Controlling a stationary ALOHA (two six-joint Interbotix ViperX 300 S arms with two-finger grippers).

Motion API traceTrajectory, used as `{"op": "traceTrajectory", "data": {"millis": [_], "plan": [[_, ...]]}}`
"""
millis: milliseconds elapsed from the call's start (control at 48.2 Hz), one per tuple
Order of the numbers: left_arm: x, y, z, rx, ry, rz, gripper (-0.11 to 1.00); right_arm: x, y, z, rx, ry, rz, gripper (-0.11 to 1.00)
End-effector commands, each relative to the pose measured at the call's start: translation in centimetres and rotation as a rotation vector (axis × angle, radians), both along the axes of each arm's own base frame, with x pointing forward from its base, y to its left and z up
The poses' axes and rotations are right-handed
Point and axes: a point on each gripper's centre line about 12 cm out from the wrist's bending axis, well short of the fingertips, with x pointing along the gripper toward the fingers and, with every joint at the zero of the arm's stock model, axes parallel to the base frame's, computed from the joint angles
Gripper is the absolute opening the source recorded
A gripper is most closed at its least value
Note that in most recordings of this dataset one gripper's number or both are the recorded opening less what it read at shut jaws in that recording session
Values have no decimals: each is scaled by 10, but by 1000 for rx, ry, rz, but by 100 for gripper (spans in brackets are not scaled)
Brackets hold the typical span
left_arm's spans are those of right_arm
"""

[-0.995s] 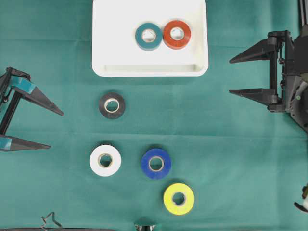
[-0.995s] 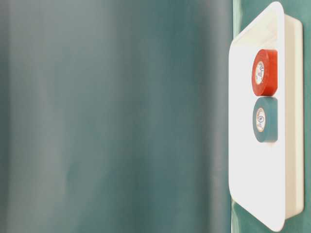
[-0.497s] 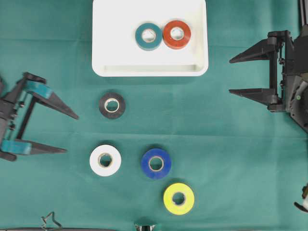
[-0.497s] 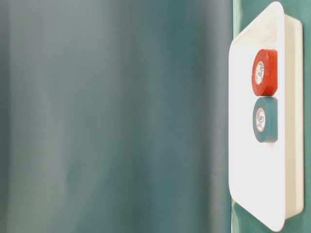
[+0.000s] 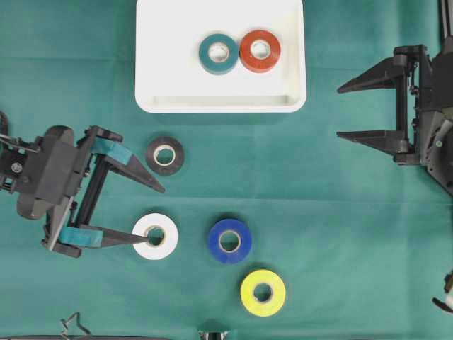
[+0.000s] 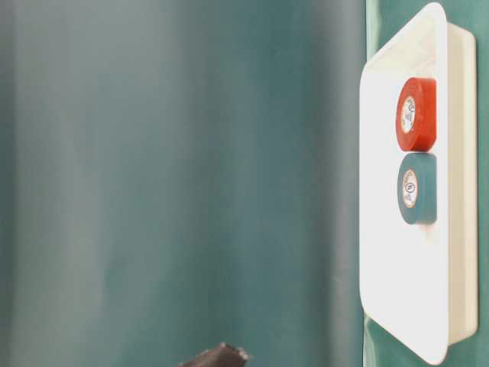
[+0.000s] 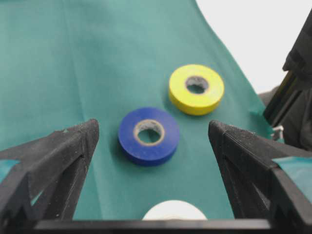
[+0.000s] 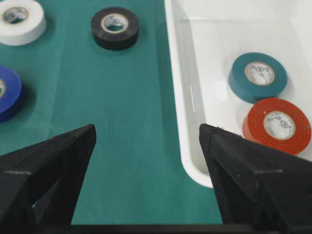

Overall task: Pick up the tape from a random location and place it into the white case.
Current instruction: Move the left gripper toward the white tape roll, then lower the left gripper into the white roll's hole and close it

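Open left pincer (image 5: 150, 212), white tape (image 5: 155, 236)

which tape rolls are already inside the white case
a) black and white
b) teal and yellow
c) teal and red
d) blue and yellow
c: the teal roll and red roll lie side by side in the white case, while the black, white, blue and yellow rolls are out on the green cloth.

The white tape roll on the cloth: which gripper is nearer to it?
Left. The left gripper is open, one of its fingers high above the white tape roll. The right gripper is open far across the table.
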Motion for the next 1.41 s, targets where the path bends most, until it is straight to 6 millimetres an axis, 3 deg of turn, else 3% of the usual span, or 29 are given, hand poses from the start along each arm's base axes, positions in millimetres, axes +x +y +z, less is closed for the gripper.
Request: {"op": "traceTrajectory", "data": {"millis": [0,373,933,1389], "plan": [[3,0,11,-10,-22,4,97,4,0,11,-1,-31,2,85],[11,-4,20,14,79,4,97,4,0,12,0,-32,1,85],[36,-12,40,201,572,-3,97,4,0,12,0,-29,2,85],[43,-13,48,233,594,-15,97,4,0,13,-1,-31,1,85]]}}
